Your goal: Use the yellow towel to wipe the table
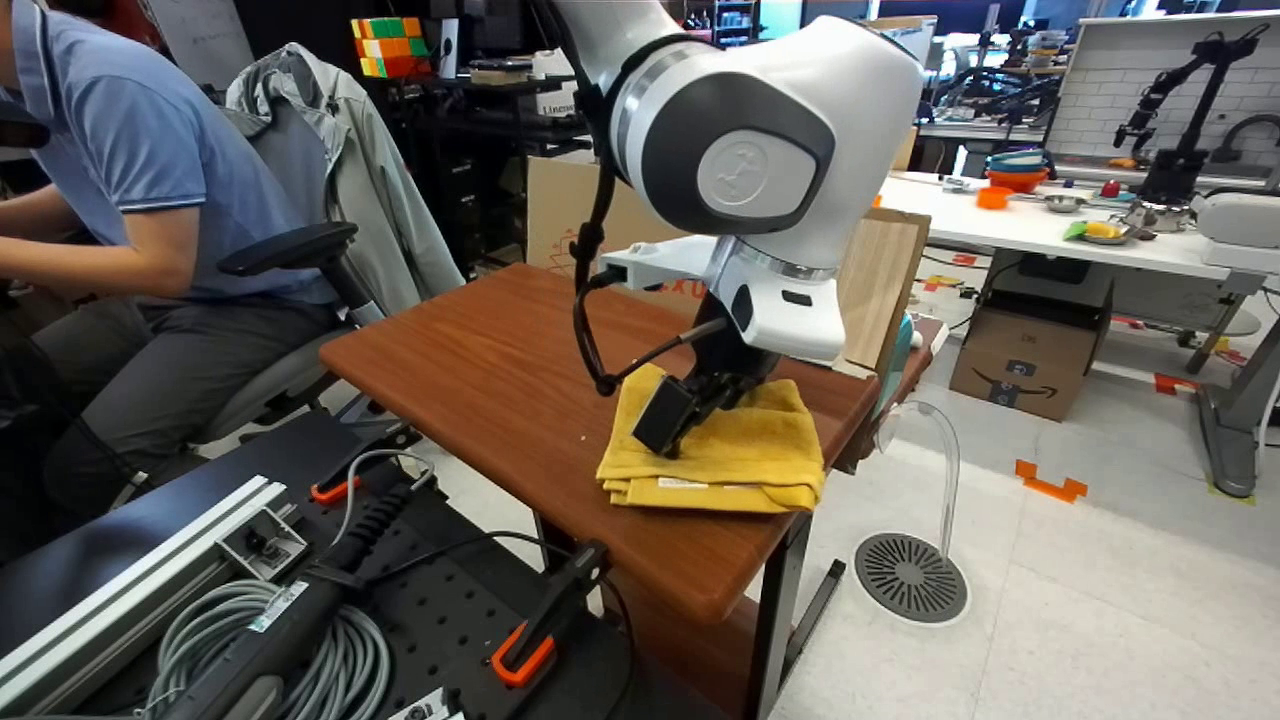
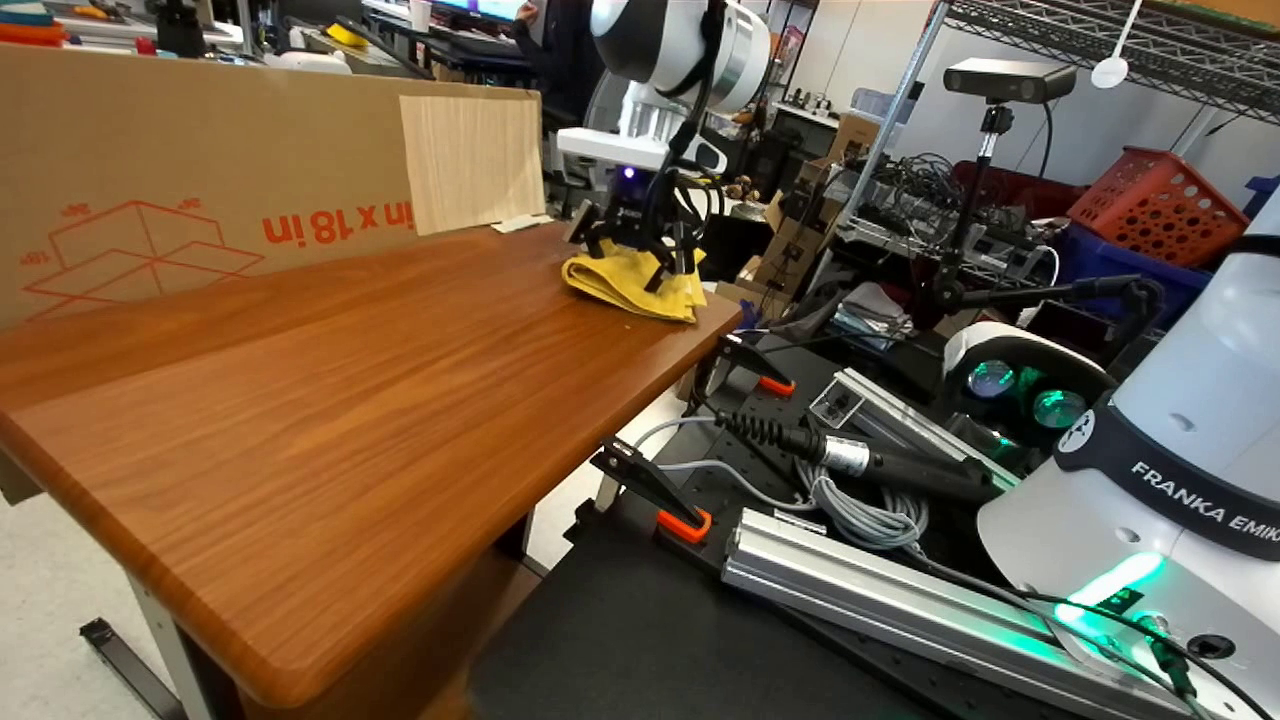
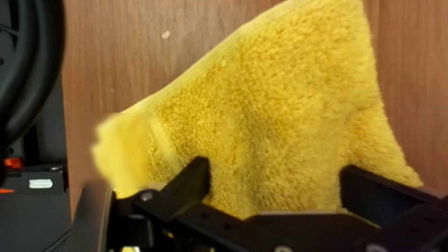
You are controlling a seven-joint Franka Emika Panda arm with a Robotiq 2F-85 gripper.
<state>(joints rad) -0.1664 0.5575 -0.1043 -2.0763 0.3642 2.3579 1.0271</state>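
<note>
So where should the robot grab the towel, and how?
I'd pinch the towel near its middle, coming from above: it lies low and folded on the table, and the open tool spans fluffy, creased cloth that should bunch up when squeezed.

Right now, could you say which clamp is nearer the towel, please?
The clamp nearer the table's end where the towel is; the other clamp sits farther along.

I find a robotics lab, evidenced by a black robot arm (image 1: pixel 1182 165), wire shelving (image 2: pixel 1190 65) and heaped cables (image 2: pixel 915 190).
</note>
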